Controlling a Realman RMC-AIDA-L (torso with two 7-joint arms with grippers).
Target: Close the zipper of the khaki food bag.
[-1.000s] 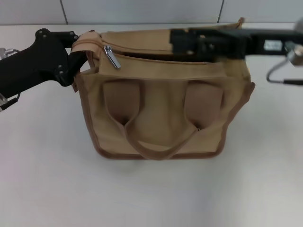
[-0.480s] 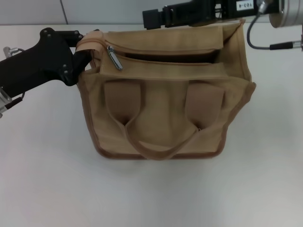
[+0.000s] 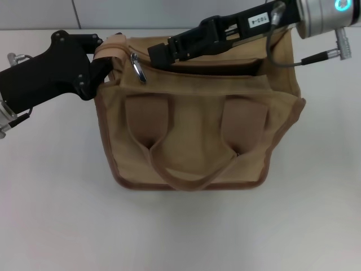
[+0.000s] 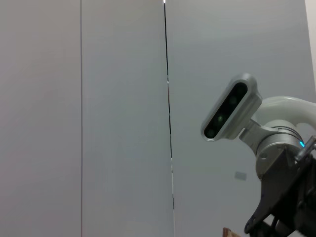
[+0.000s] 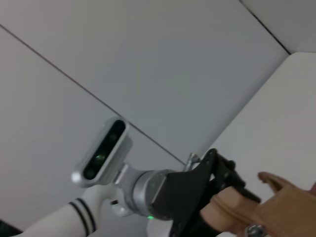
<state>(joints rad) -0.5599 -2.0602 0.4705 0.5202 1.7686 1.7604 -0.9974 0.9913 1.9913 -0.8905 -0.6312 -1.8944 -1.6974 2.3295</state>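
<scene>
The khaki food bag (image 3: 192,135) stands on the table with its handles toward me. Its zipper (image 3: 214,72) is open, with a dark gap along the top. The silver pull tab (image 3: 136,66) lies at the bag's left end. My left gripper (image 3: 101,62) is shut on the fabric tab at the bag's left end. The right wrist view also shows the left gripper (image 5: 217,190), the tab (image 5: 276,202) and the pull (image 5: 254,230). My right gripper (image 3: 157,56) reaches in from the right over the bag top, just right of the pull tab.
The bag sits on a white table (image 3: 56,214) that meets a grey wall (image 3: 141,11) behind it. The right arm's cable (image 3: 293,59) hangs over the bag's right end. The left wrist view shows the wall and the right arm's wrist camera (image 4: 231,109).
My right gripper has swung from behind the bag's rear edge forward and left, down toward the pull tab. The left gripper still holds the bag's end.
</scene>
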